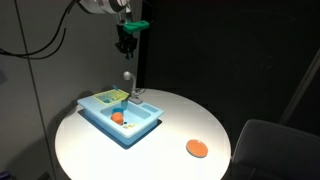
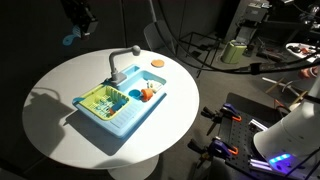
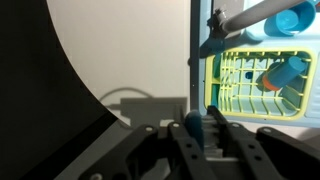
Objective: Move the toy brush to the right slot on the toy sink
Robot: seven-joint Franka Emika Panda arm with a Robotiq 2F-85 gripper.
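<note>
The light blue toy sink (image 1: 138, 128) stands on the round white table (image 1: 180, 120) and shows in both exterior views (image 2: 125, 120). It has a grey faucet (image 2: 122, 62) and a yellow-green rack (image 2: 100, 100) in one side. My gripper (image 1: 125, 40) hangs high above the table, behind the sink, shut on the blue toy brush (image 3: 192, 125). The brush sticks out beside the gripper (image 2: 78, 18) in an exterior view (image 2: 68, 40). In the wrist view the sink (image 3: 212, 60) lies to the right, with the rack (image 3: 250, 90) holding a blue item (image 3: 285, 72).
An orange piece (image 1: 117, 119) lies in the sink basin. A flat orange disc (image 1: 197, 148) lies on the table apart from the sink. A chair (image 1: 270, 150) stands by the table edge. Stands and cables surround the table (image 2: 230, 120).
</note>
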